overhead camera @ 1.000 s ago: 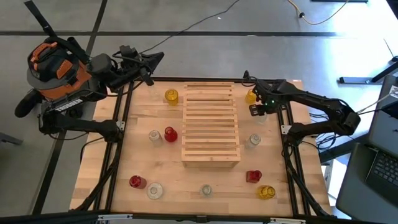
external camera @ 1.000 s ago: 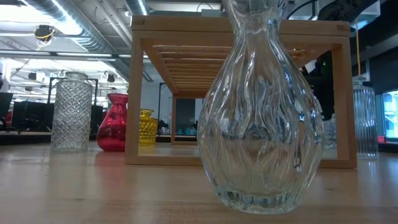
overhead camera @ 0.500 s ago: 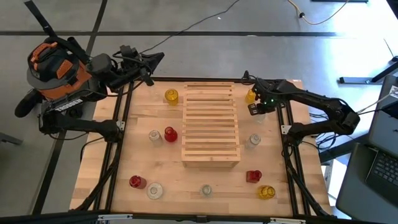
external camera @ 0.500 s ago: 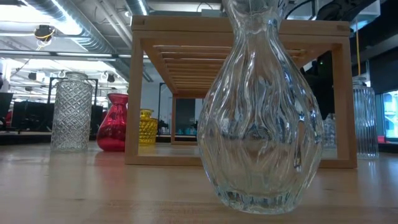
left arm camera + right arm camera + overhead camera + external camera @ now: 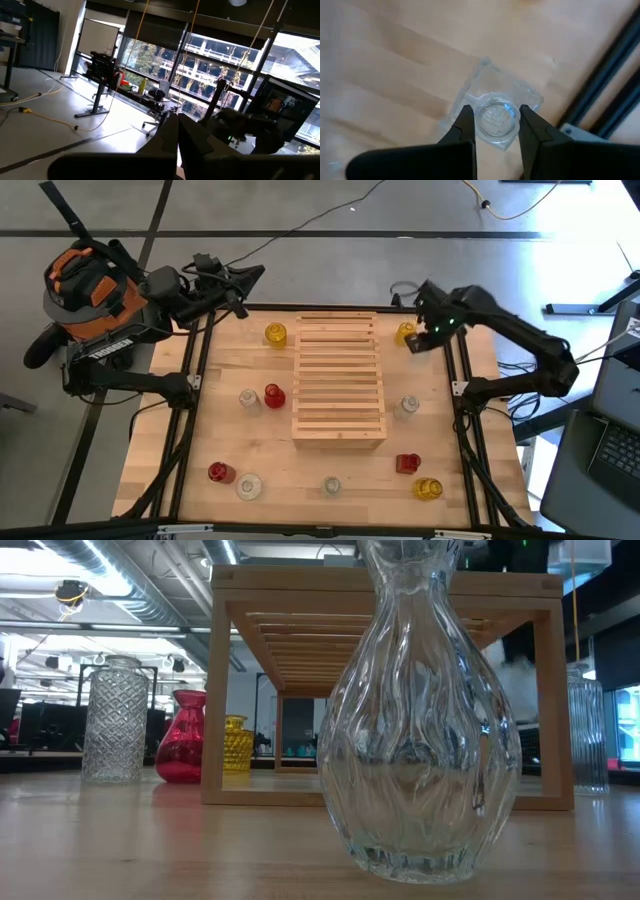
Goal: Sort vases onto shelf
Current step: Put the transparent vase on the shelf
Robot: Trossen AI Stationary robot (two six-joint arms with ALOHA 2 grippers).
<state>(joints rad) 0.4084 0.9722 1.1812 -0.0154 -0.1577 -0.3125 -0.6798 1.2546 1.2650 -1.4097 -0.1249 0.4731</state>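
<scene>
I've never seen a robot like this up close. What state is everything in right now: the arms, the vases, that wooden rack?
Right gripper: fingers shut on a vase's neck.
Clear vase: held by the right gripper, seemingly raised off the table.
Left gripper: shut, empty, parked beyond the table's far left corner.
Shelf: top bare.
Other vases: on the table around the shelf, untouched.

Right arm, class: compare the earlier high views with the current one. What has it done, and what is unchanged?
The right claw has closed on a clear vase at the table's far right and lifted it, swinging towards the far edge beside the yellow vase. The left claw, the shelf and the other vases stayed as they were.
</scene>
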